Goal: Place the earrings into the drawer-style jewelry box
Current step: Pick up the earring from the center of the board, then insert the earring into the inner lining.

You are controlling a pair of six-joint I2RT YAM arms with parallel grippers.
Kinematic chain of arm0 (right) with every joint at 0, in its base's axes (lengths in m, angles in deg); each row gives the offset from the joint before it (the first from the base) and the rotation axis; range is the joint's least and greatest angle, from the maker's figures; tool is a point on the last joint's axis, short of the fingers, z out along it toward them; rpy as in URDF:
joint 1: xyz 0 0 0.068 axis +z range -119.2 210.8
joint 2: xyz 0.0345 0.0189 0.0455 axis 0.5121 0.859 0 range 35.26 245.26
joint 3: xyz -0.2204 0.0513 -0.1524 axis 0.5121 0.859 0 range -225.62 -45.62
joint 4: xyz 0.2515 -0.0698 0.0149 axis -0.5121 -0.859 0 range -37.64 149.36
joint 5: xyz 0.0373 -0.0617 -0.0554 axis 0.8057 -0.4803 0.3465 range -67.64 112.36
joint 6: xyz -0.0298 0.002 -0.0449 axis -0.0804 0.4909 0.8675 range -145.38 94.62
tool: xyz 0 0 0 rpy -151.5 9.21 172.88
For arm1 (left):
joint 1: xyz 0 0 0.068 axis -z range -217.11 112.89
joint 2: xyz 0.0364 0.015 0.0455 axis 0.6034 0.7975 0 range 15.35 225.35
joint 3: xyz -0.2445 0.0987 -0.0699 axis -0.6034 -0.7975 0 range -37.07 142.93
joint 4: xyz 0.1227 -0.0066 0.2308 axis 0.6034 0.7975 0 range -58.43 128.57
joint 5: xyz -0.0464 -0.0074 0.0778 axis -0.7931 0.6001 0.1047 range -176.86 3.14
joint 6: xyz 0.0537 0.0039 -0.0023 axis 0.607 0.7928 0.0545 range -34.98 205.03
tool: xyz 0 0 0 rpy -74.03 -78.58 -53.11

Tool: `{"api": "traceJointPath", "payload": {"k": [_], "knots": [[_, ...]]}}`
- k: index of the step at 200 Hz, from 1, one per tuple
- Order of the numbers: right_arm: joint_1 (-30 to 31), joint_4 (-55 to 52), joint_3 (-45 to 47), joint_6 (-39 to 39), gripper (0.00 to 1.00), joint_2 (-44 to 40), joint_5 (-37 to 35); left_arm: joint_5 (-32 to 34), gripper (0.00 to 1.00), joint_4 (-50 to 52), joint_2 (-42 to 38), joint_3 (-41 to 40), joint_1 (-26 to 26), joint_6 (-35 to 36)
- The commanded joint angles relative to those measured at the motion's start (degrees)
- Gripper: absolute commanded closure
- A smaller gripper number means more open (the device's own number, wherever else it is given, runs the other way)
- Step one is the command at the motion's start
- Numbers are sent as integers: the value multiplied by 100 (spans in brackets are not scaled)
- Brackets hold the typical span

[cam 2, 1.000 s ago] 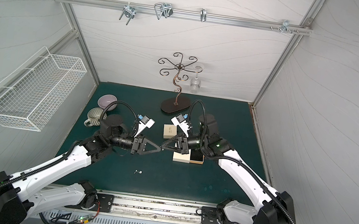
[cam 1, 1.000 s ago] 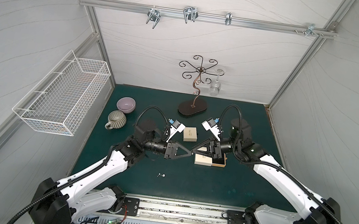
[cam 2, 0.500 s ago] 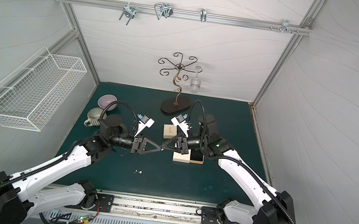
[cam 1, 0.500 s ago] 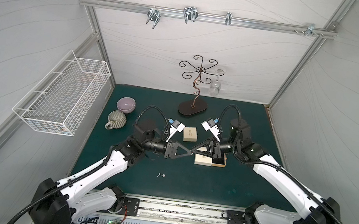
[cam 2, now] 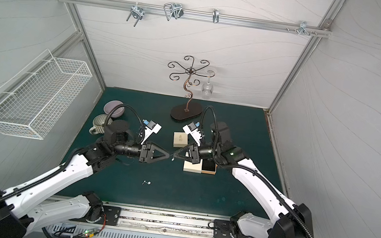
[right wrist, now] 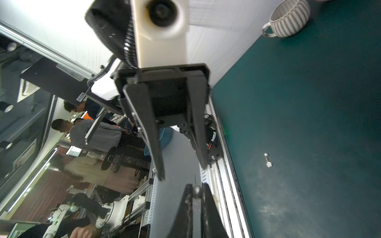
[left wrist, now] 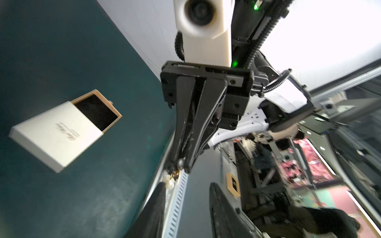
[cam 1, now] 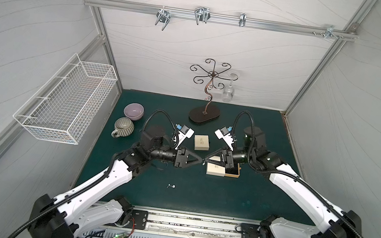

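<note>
Both arms are meeting nose to nose in mid-air above the middle of the green surface [cam 1: 198,201]. The right tool [left wrist: 180,165] is pinched almost fully closed and has one earring [right wrist: 196,190] by its round bead, right at the very fingertips. You can see the little ball wedged between them in both wrist views. The left tool [right wrist: 182,171] faces it, tips nearly touching the right one's, but its jaws stand clearly apart and there's nothing in them.

The jewelry box [cam 1: 213,170] sits on the surface right of centre, directly under the right tool's body. It's a white sleeve on the left with a tan drawer [left wrist: 97,112] slid partway out to the right, dark lining showing. A small closed box [cam 1: 201,142] sits just beyond it, toward the far side.

One more earring lies loose on the surface nearer the front edge, a bit left of centre and well apart from the jewelry box. It's two tiny silvery bits joined together, too small to make out more. Over on the far left, a striped mug [cam 1: 123,127] and a purple bowl [cam 1: 133,111] sit just beside each other.
</note>
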Motion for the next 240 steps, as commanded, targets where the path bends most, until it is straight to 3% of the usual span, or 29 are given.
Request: {"api": "traceJointPath", "payload": {"k": [1, 22, 84, 117, 167, 240], "knots": [[-378, -742, -64, 168, 92, -120, -604, 1737, 54, 1160, -666, 495, -34, 759], [-661, -1236, -31, 168, 91, -80, -1100, 2343, 53, 1645, -812, 590, -46, 882], [-705, -3020, -165, 146, 94, 241, -4242, 2330, 55, 1700, -407, 389, -47, 804], [-789, -3565, -79, -57, 94, 441, -5038, 2285, 56, 1760, -233, 371, -41, 807], [-816, -3960, 35, -282, 94, 709, -5486, 2113, 56, 1679, -89, 385, -48, 812], [-1060, -3450, -64, -80, 93, 1587, -5150, 2135, 56, 1726, -76, 380, -42, 794]]}}
